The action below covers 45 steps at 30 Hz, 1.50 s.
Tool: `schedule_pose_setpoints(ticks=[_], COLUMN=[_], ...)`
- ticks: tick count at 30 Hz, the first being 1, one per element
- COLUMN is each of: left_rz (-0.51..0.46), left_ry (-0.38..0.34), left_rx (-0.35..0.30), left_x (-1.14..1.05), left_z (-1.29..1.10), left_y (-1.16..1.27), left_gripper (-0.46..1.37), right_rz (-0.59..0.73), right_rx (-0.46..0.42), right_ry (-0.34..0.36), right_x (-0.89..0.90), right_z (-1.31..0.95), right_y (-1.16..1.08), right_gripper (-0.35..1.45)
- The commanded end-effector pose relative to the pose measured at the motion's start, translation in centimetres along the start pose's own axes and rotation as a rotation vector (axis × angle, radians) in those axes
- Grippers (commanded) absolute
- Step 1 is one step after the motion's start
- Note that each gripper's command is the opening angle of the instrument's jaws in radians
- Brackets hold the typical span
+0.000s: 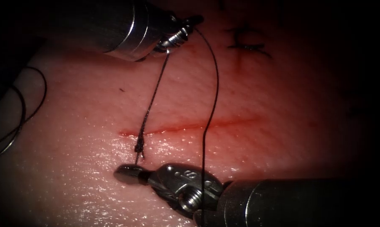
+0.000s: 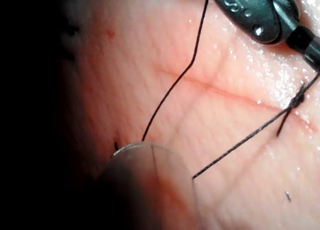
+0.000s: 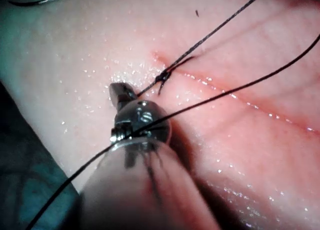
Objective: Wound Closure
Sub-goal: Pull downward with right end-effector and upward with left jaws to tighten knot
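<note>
Nearest in the endoscope view, the right claw lies low on the tissue, just below the cut, its jaws clenched on the short end of the thread that rises from the knot. The right wrist view shows the same grip: the closed tip sits just beside the knot with the strand running straight into it. A second, longer strand drapes loosely across this tool's wrist and down past its shaft.

The knot rests at the left end of the cut, touching the tissue, with a short tail sticking out beside it. From there one strand runs taut up to the left claw at the far edge, and the slack strand arcs back to that same tip. Those jaws look clenched on thread, though the tip is dark and partly hidden, so this is a judgement.

Far left, loops of spare thread lie off the tissue's edge; I cannot make out the needle there.

The thread should handle as light, limp and slippery, best taken squarely between the jaw faces, close to the knot. The tissue looks soft, wet and easily torn by a hard pull.
</note>
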Motion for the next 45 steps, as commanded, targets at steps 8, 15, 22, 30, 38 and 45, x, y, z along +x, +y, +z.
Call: schedule_pose_setpoints(ticks=[8,15,22,30,38,45], left_rz=[0.017,0.025,0.029,0.030,0.028,0.028], left_ry=[0.000,0.001,-0.001,0.000,0.002,0.008], left_rx=[-0.001,-0.007,-0.012,-0.020,-0.020,-0.013], left_x=[0.04,0.18,0.11,-0.02,-0.06,-0.08], left_z=[0.34,0.50,0.48,0.45,0.39,0.31], left_y=[-0.21,-0.22,-0.26,-0.32,-0.31,-0.27], left_gripper=[-0.35,-0.35,-0.35,-0.35,-0.35,-0.35], right_rz=[0.002,0.020,0.031,0.025,0.027,0.031], right_rx=[-0.004,-0.017,-0.023,-0.027,-0.023,-0.028], right_ry=[-0.022,-0.016,-0.023,-0.039,-0.042,-0.038], right_x=[-0.11,-0.11,-0.12,-0.17,-0.16,-0.11], right_z=[0.03,0.01,0.02,0.05,0.06,0.05], right_y=[-0.12,-0.13,-0.12,-0.12,-0.12,-0.11], right_gripper=[-0.35,-0.35,-0.35,-0.35,-0.35,-0.35])
